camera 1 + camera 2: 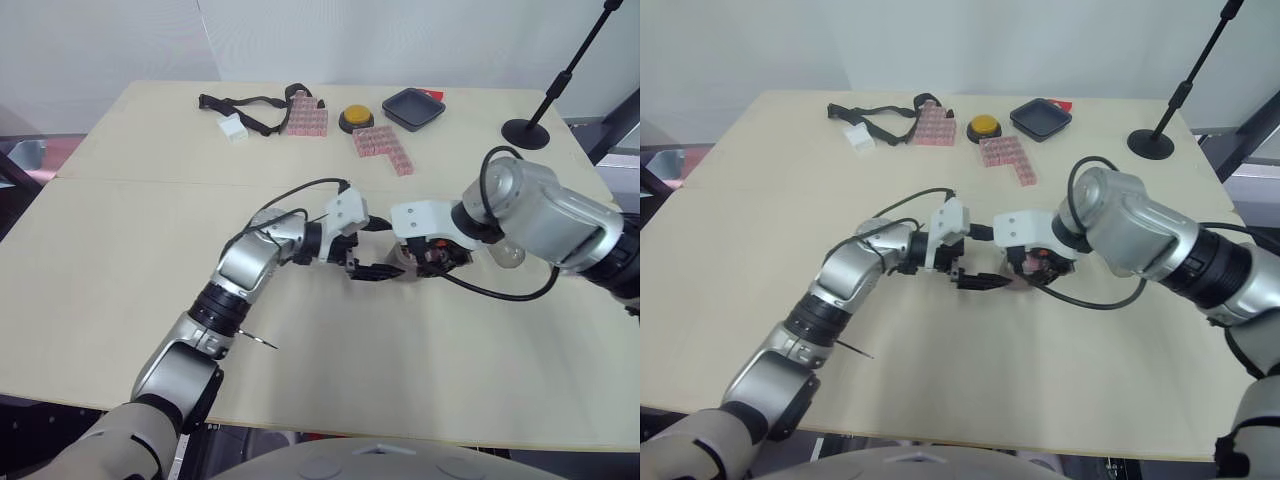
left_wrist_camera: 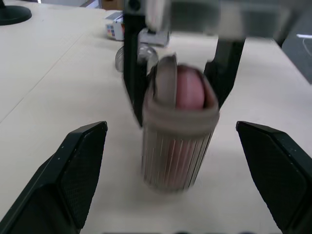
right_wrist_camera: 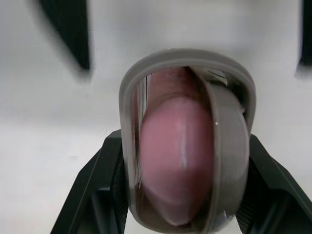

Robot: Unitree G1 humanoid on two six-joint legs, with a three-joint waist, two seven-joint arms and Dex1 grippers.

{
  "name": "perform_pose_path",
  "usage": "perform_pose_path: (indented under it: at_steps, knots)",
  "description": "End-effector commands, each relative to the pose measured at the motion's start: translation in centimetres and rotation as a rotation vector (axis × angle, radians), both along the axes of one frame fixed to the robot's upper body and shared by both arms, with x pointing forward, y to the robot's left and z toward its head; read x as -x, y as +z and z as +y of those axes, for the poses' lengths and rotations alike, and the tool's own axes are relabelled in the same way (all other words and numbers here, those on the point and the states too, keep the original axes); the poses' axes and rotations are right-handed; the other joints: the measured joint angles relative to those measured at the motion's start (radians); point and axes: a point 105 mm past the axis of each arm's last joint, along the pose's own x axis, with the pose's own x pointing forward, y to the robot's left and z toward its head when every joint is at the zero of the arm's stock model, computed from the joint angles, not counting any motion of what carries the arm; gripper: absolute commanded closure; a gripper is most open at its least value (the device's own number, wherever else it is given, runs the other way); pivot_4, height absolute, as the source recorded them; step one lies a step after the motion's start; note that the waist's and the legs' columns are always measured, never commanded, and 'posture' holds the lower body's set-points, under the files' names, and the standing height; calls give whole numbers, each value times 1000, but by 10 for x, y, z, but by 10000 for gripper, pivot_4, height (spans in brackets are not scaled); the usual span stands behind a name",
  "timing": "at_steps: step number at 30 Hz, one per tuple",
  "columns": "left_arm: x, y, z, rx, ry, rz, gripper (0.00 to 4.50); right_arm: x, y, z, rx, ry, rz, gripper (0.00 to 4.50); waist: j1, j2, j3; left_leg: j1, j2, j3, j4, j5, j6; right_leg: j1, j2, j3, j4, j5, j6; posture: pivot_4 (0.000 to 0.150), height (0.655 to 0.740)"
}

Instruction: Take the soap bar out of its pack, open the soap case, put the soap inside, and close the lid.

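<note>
Soap case (image 2: 176,151): oval, ribbed translucent wall, smooth grey rim. It is clamped at its sides by the right hand (image 3: 183,161) over the middle of the pale matte surface (image 1: 120,260). Soap bar (image 3: 173,161): pink, rounded, glossy, inside the case. Left hand (image 2: 170,129): black wedge-shaped fingers spread apart, flanking the case without touching it.

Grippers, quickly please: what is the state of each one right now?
Left gripper: open, facing the soap case.
Right gripper: shut on the soap case, with the pink soap inside.
</note>
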Motion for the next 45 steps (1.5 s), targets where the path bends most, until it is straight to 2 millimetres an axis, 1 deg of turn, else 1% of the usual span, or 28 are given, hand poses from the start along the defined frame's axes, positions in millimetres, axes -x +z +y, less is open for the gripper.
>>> perform_pose_path:
  at_steps: [1,11,28,31,32,33,35,37,45]
  knots:
    - [-2,0,1,-1,15,-26,0,-7,17,3,3,15,-87,23886,0,0,0,0,0,0,0,0,0,0,0,0,0,0,0,1500,7400]
    - [-7,-6,-1,0,49,-79,0,-4,15,9,-4,23,-79,23887,-4,0,0,1,0,0,1,0,0,0,0,1,2,0,0,1500,7400]
    - [-4,-13,-6,-1,44,-81,0,-6,14,13,-23,9,-76,23887,-6,0,0,1,0,1,3,0,1,-1,0,2,5,0,0,1500,7400]
    - [-5,-13,-6,0,45,-81,8062,-6,14,13,-23,10,-73,23887,-6,0,0,1,0,1,3,0,1,-1,0,2,5,0,0,1500,7400]
    - [-5,-13,-6,1,45,-81,12207,-5,14,13,-23,10,-73,23887,-6,0,0,1,0,1,3,0,1,-1,0,2,5,0,0,1500,7400]
    - [-5,-13,-7,2,44,-81,14708,-5,14,13,-23,11,-72,23887,-6,0,0,1,0,1,4,0,1,-1,0,3,6,0,0,1500,7400]
    - [-5,-12,-7,7,42,-79,21645,-5,14,13,-23,12,-72,23887,-6,0,0,1,0,1,4,0,1,-1,0,3,6,0,0,1500,7400]
    - [-5,-12,-7,9,40,-79,25746,-5,14,13,-21,14,-71,23887,-6,0,0,1,0,1,4,0,1,-1,0,3,6,0,0,1500,7400]
    - [-7,-13,-7,15,52,-86,25748,-2,12,15,-24,25,-64,23887,-6,0,0,1,0,1,5,0,1,-1,0,3,7,0,0,1500,7400]
